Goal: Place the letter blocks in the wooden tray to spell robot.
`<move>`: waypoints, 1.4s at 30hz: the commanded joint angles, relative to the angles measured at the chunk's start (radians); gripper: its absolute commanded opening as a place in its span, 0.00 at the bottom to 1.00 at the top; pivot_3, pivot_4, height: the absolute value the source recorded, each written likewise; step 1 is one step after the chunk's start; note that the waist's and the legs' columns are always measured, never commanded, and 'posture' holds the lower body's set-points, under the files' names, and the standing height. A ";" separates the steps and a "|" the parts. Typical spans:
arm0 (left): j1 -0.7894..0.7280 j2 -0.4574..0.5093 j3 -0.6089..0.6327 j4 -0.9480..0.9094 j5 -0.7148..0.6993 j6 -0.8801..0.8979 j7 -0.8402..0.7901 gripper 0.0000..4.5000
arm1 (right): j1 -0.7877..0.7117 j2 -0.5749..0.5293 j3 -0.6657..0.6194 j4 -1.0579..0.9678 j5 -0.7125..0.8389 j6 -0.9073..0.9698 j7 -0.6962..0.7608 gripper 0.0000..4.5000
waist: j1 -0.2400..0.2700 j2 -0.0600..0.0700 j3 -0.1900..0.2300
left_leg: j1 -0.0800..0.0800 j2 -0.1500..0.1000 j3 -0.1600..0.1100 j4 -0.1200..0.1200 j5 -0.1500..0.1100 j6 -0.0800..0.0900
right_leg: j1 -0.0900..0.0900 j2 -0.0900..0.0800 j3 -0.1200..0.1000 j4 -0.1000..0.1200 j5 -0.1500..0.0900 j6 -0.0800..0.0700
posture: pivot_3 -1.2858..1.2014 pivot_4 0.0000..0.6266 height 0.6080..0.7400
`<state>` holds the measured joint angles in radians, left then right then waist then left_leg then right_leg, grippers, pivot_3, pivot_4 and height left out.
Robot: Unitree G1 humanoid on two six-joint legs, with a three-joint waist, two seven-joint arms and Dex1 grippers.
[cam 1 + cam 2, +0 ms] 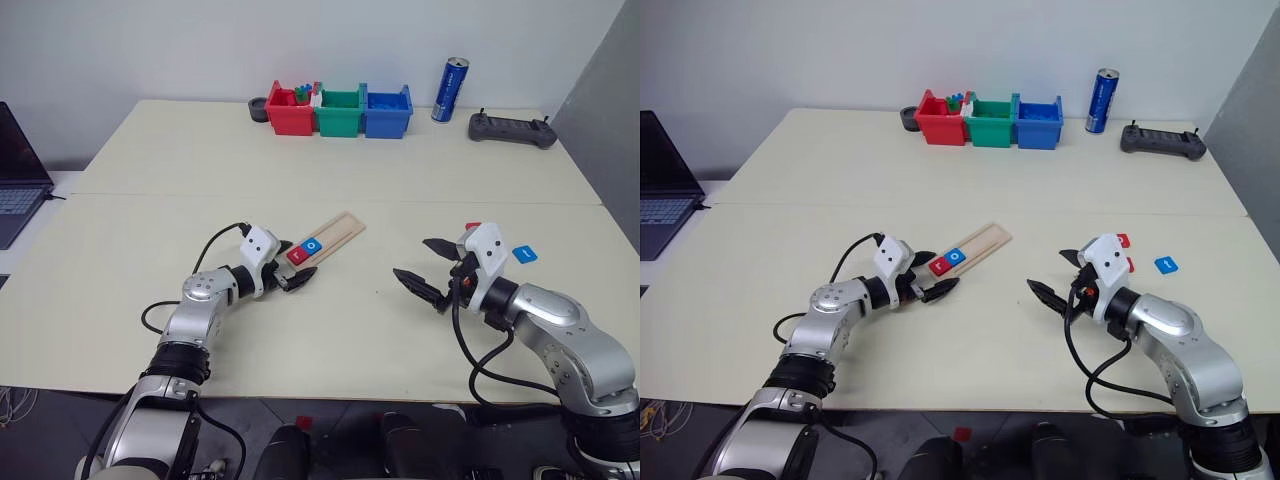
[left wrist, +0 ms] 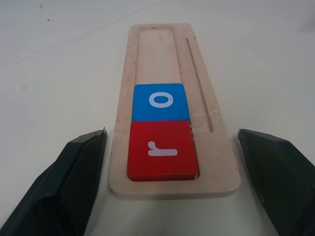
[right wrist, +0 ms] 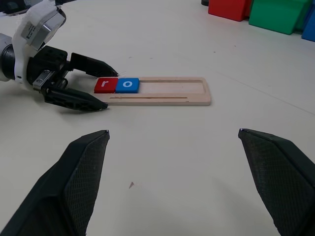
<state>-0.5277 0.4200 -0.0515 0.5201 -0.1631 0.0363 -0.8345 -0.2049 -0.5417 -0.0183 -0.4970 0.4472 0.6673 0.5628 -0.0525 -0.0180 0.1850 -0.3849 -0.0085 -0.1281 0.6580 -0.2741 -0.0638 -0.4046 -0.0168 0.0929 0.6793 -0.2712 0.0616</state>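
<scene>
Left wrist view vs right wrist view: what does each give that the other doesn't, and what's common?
Left wrist only: a close look at the white letters, r on the red block and o on the blue block, seated at the near end of the wooden tray, with the left gripper's own open fingers flanking that end.

Right wrist only: the left gripper seen from outside, open around the tray's end; the red bin and green bin behind; the open right gripper's fingers.

Both: tray, the two blocks, and the rest of the groove unfilled.
</scene>
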 commanded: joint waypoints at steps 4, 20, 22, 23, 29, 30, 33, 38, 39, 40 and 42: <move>0.016 -0.005 0.006 0.003 0.001 0.004 -0.007 1.00 | 0.019 -0.024 -0.002 -0.067 0.014 -0.002 0.020 0.99 | 0.000 0.000 0.000 | 0.000 0.000 0.000 0.000 0.000 0.000 | 0.000 0.000 0.000 0.000 0.000 0.000 | 0.52 0.24 1.00; -0.011 -0.005 -0.005 0.009 0.008 0.037 -0.040 0.75 | -0.028 -0.033 -0.014 -0.050 0.022 0.016 0.029 1.00 | 0.002 0.000 0.000 | 0.000 0.000 0.000 0.000 0.000 0.000 | 0.001 0.000 0.000 0.000 0.000 0.000 | 0.52 0.24 1.00; -0.018 -0.005 -0.001 0.012 0.007 0.037 -0.042 0.75 | -0.030 -0.035 -0.018 -0.043 0.020 0.013 0.032 1.00 | 0.002 0.000 0.000 | 0.000 0.000 0.000 0.000 0.000 0.000 | 0.001 0.000 0.000 0.000 0.000 0.000 | 0.52 0.24 1.00; -0.022 -0.005 0.001 0.012 0.007 0.039 -0.043 0.75 | -0.031 -0.036 -0.020 -0.041 0.021 0.013 0.033 1.00 | 0.002 0.000 0.000 | 0.000 0.000 0.000 0.000 0.000 0.000 | 0.001 0.000 0.000 0.000 0.000 0.000 | 0.52 0.24 1.00; -0.033 0.000 -0.006 -0.014 0.004 0.021 -0.076 0.75 | -0.038 -0.042 -0.035 -0.037 0.023 0.007 0.036 1.00 | 0.002 0.000 0.000 | 0.000 0.000 0.000 0.000 0.000 0.000 | 0.000 0.000 0.000 0.000 0.000 0.000 | 0.52 0.24 1.00; -0.034 0.001 -0.008 -0.021 0.001 0.016 -0.091 0.75 | -0.039 -0.047 -0.037 -0.035 0.021 0.003 0.040 1.00 | 0.002 0.000 0.000 | 0.000 0.000 0.000 0.000 0.000 0.000 | 0.000 0.000 0.000 0.000 0.000 0.000 | 0.52 0.24 1.00; -0.039 0.008 -0.019 -0.035 -0.002 -0.007 -0.141 0.75 | -0.042 -0.069 -0.048 -0.027 0.024 -0.006 0.063 1.00 | 0.002 0.000 0.000 | 0.000 0.000 0.000 0.000 0.000 0.000 | 0.000 0.000 0.000 0.000 0.000 0.000 | 0.52 0.24 1.00; -0.067 0.024 -0.057 -0.031 -0.008 -0.048 -0.286 0.75 | -0.047 -0.143 -0.093 -0.011 0.061 -0.025 0.167 1.00 | 0.002 0.000 0.000 | 0.000 0.000 0.000 0.000 0.000 0.000 | 0.000 0.000 -0.001 0.000 0.000 0.000 | 0.52 0.24 1.00; -0.069 0.024 -0.069 -0.039 -0.013 -0.054 -0.322 0.75 | -0.044 -0.161 -0.102 -0.008 0.076 -0.032 0.200 1.00 | 0.002 0.000 0.000 | 0.000 0.000 0.000 0.000 0.000 0.000 | 0.000 0.000 -0.001 0.000 0.000 0.000 | 0.52 0.24 1.00; -0.070 0.022 -0.076 -0.043 -0.016 -0.058 -0.342 0.75 | -0.041 -0.171 -0.106 -0.006 0.086 -0.038 0.220 1.00 | 0.002 0.000 0.000 | 0.000 -0.001 0.000 0.000 0.000 0.000 | 0.000 0.000 -0.001 0.000 0.000 0.000 | 0.52 0.24 1.00; -0.071 0.016 -0.094 -0.054 -0.017 -0.075 -0.391 0.75 | -0.034 -0.196 -0.120 -0.003 0.123 -0.039 0.275 1.00 | 0.001 0.000 0.000 | 0.000 0.000 0.000 0.000 0.000 0.000 | 0.000 0.000 0.000 0.000 0.000 0.000 | 0.52 0.24 1.00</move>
<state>-0.5846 0.4370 -0.1310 0.5115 -0.1580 -0.0107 -1.1825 -0.2311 -0.7215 -0.1071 -0.4835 0.5290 0.6479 0.7900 -0.0515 -0.0182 0.1851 -0.3851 -0.0087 -0.1279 0.6582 -0.2742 -0.0637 -0.4042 -0.0167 0.0924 0.6791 -0.2713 0.0617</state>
